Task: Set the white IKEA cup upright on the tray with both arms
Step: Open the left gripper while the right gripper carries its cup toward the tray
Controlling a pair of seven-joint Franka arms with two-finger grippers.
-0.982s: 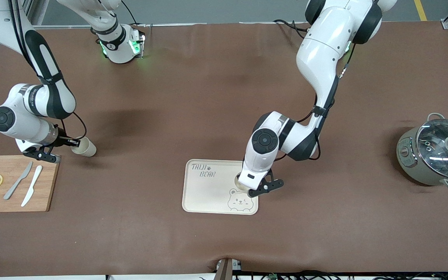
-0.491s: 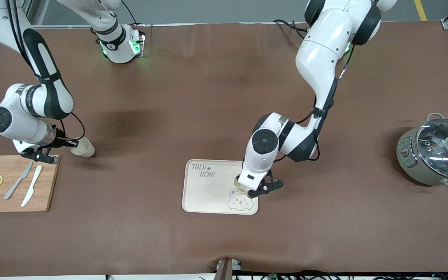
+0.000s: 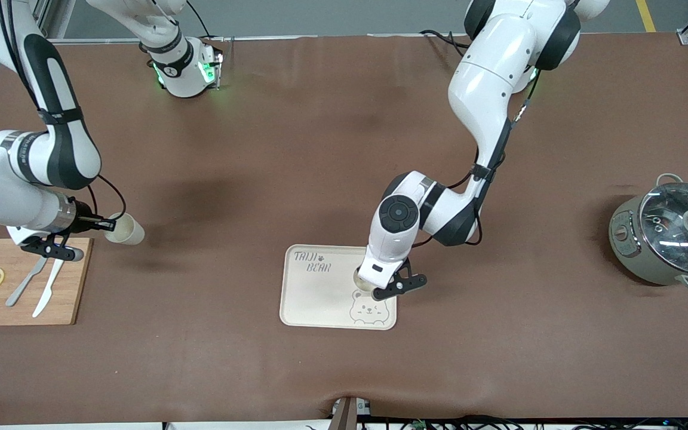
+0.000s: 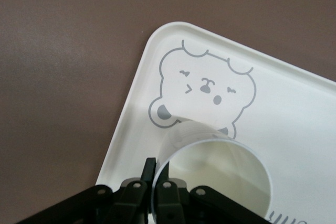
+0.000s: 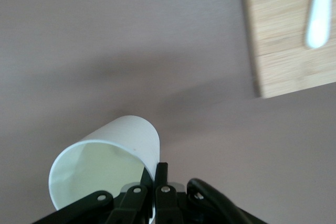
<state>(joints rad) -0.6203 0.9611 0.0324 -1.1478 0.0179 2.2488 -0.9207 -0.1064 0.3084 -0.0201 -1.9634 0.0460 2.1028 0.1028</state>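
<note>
Left gripper (image 3: 378, 285) pinches the rim of an upright white cup (image 4: 212, 174) on the tray (image 3: 314, 298): release straight up. Right gripper (image 3: 107, 226), near the table's right-arm edge, pinches the second cup (image 3: 124, 230), about upright: carry level.

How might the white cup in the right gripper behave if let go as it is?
The smooth, round white cup hangs about upright from the right gripper, pinched at its rim over the brown table. Released now, it would probably drop base first, then perhaps tip over and roll. It looks light and stiff.
</note>
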